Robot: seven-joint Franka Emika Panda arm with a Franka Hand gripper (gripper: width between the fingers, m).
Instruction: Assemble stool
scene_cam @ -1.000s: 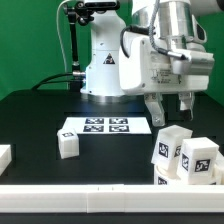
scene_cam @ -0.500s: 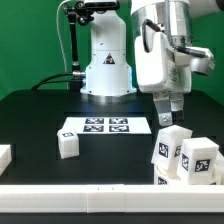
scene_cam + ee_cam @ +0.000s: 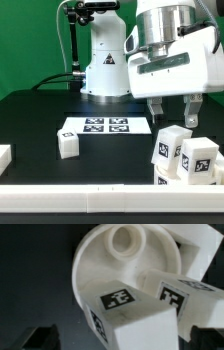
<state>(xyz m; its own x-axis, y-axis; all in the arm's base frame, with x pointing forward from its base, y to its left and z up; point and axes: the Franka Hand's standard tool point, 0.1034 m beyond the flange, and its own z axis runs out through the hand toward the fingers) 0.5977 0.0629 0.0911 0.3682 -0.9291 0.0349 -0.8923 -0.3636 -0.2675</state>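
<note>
The round white seat (image 3: pixel 110 258), with a raised ring near its rim, lies under two tagged leg blocks in the wrist view. One leg (image 3: pixel 135 317) sits between my dark fingertips (image 3: pixel 40 338); the other leg (image 3: pixel 190 291) lies beside it. In the exterior view these two legs (image 3: pixel 168 147) (image 3: pixel 199 158) stand at the right, hiding most of the seat. A third tagged leg (image 3: pixel 68 143) stands left of the middle. My gripper (image 3: pixel 173 112) hangs open and empty just above the right-hand legs, touching nothing.
The marker board (image 3: pixel 105 126) lies flat in the middle of the black table. A plain white block (image 3: pixel 4 157) sits at the exterior view's left edge. A white ledge (image 3: pixel 100 192) runs along the front. The robot base (image 3: pixel 105 65) stands behind.
The gripper has turned about its vertical axis, so both fingers now show spread wide. It stays over the right-hand legs at about the same height.
</note>
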